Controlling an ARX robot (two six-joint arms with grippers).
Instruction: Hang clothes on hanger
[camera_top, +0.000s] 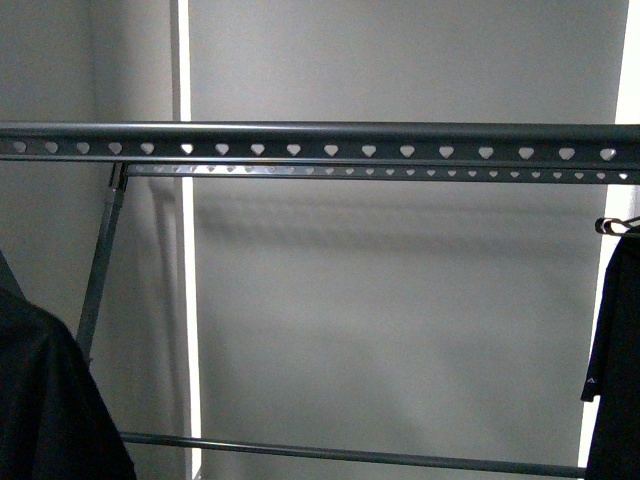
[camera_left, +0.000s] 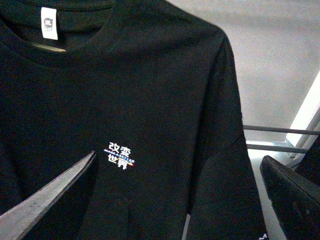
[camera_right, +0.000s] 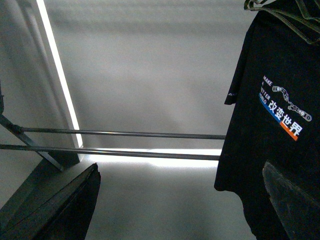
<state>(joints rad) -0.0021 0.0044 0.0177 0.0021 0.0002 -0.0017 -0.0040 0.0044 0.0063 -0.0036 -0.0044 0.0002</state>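
Observation:
A black T-shirt with small white Chinese characters and blue and orange bars on its chest fills the left wrist view. My left gripper is open right in front of it, one finger at each side, holding nothing. A second black T-shirt, printed "MAKE A BETTER WORLD" with a graphic, hangs at the edge of the right wrist view. My right gripper is open beside its hem, empty. The hanger's dark grey rail with heart-shaped holes crosses the front view. Neither gripper shows there.
Black cloth fills the front view's lower left corner. At the right edge a black garment with a tiny white logo hangs from a hook. The rack's low bars and a slanted leg stand before a grey wall.

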